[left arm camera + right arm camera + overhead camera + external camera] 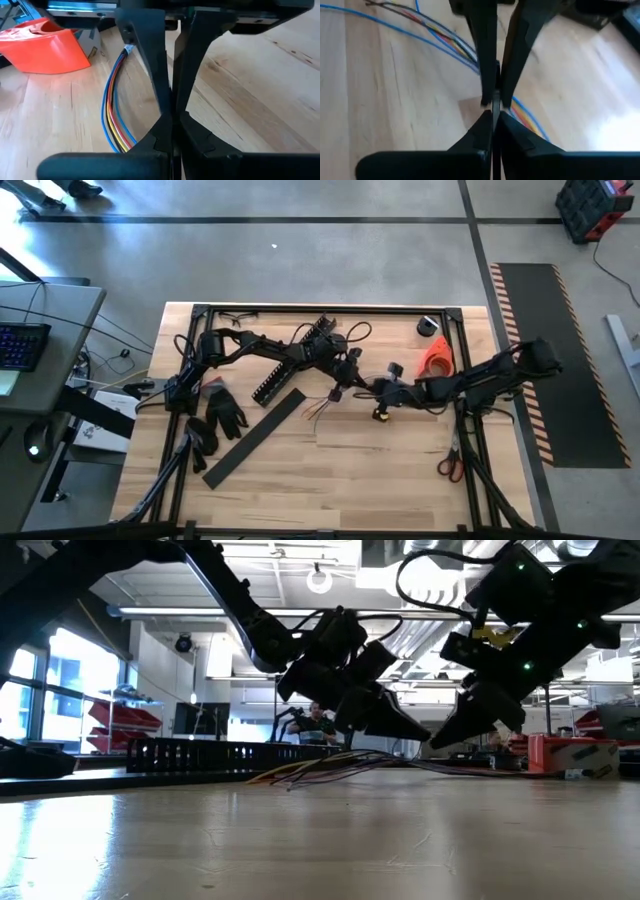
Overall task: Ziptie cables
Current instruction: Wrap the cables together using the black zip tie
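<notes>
At table centre, the cables (325,406) are fanned loose, unbound. Left gripper (352,373) and right gripper (385,392) are held low over them, fingers pressed together on nothing discernible. Zip-tying is judged undone.

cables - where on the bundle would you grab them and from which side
Probably at the gathered stretch of the cables, where the wires run side by side, not at the loose ends fanning out on the table. Coming from above, fingers straddling across the run, suits their flat pose. Both the left gripper and right gripper already sit shut near the middle of the bundle.
</notes>
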